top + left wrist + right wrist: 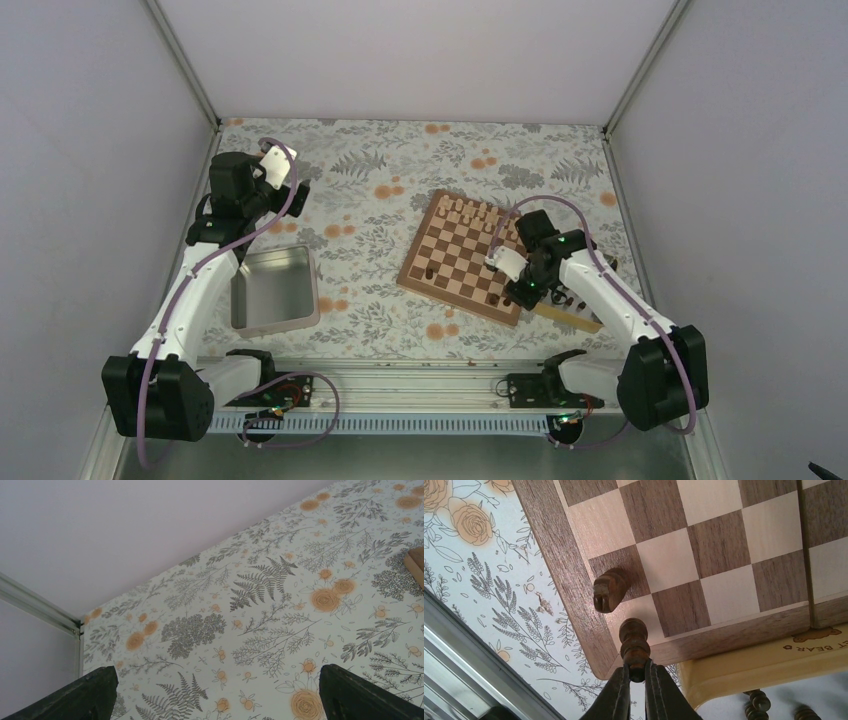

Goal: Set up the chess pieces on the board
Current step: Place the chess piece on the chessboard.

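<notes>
Currently the right gripper [636, 676] is pinched on one end of a turned dark brown chess piece [634, 640], holding it over the near right corner of the chessboard [551, 555], just beside the pale tray [749, 667]. A dark brown knight [610, 589] stands on a dark square against the chessboard's border, close to that corner. The left gripper [220, 700] has its fingers [90, 695] spread wide above the floral table cover [260, 605], well apart from the chessboard
</notes>
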Controlling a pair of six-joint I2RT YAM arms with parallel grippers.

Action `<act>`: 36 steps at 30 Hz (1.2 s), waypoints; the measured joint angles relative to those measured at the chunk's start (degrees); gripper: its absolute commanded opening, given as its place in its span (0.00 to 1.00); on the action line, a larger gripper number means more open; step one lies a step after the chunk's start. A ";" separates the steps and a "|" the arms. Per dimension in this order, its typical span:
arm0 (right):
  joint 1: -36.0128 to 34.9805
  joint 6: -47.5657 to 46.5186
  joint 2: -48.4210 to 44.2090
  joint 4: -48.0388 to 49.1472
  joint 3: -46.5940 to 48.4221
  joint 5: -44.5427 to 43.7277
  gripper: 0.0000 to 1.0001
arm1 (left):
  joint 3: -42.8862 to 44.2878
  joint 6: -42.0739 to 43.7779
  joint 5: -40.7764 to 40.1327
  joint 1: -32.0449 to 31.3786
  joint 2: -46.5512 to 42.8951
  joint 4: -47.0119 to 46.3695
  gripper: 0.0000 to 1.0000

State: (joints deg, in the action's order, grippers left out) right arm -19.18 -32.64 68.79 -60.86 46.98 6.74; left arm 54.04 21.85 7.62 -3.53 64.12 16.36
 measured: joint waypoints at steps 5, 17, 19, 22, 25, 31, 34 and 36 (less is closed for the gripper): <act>0.00 0.00 0.00 0.02 0.00 0.02 0.11 | 0.00 0.00 0.00 0.00 0.00 0.00 1.00; -0.02 0.22 0.55 -0.09 0.00 0.09 0.28 | 0.00 0.02 -0.02 0.00 0.00 -0.02 1.00; -0.02 0.22 0.52 -0.22 0.02 0.24 0.28 | 0.00 0.02 -0.02 0.00 0.00 0.00 1.00; -0.02 0.26 0.33 -0.52 0.44 0.28 0.32 | 0.00 0.00 -0.02 0.00 0.02 -0.02 1.00; -0.02 0.63 -1.38 -0.68 2.10 0.24 0.33 | 0.00 0.02 -0.02 0.00 0.00 -0.02 1.00; 0.33 0.83 -5.35 -0.42 7.17 -0.57 0.31 | 0.00 0.02 -0.02 0.00 0.00 -0.02 1.00; 2.49 0.61 -5.20 -0.50 7.21 -1.46 0.30 | 0.00 0.02 -0.02 0.00 0.00 -0.02 1.00; 4.44 0.13 -4.76 -0.55 7.21 -1.55 0.29 | -0.02 0.02 -0.02 0.00 0.00 -0.02 1.00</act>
State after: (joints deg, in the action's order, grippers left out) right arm -14.74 -32.51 64.03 -61.41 54.19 5.19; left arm 54.02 21.87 7.60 -3.53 64.12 16.34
